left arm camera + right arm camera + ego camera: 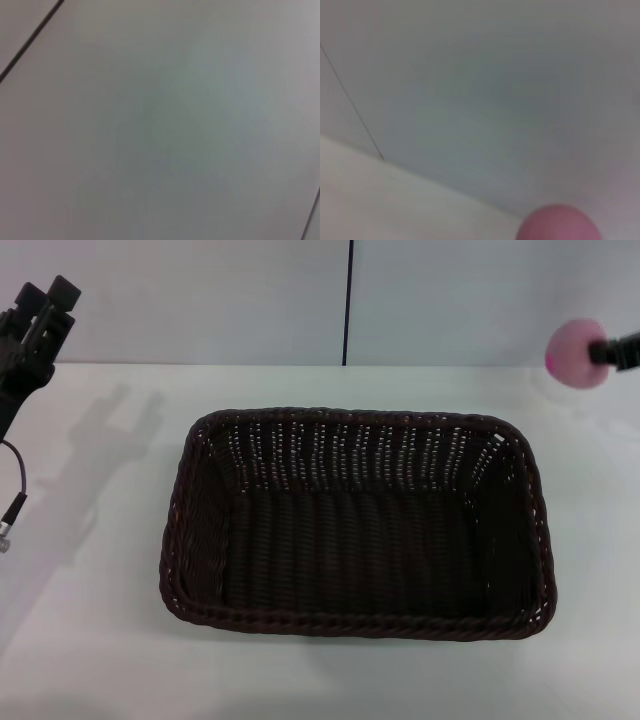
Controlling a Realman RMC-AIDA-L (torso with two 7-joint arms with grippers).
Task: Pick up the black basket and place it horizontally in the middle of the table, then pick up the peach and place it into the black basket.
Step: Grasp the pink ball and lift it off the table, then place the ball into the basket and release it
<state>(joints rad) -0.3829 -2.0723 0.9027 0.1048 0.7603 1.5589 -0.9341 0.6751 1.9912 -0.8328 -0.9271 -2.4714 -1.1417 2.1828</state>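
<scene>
The black basket [355,525] lies lengthwise across the middle of the white table [90,640], open side up and empty. My right gripper [600,352] is at the far right, held above the table's back edge and to the right of the basket. It is shut on the pale-pink peach [572,355]. The peach also shows in the right wrist view [559,225] as a pink round shape against the wall. My left gripper [45,298] is raised at the far left, open and empty, well clear of the basket.
A grey wall with a dark vertical seam [349,300] stands behind the table. A cable [14,495] hangs from the left arm near the table's left edge. The left wrist view shows only the wall.
</scene>
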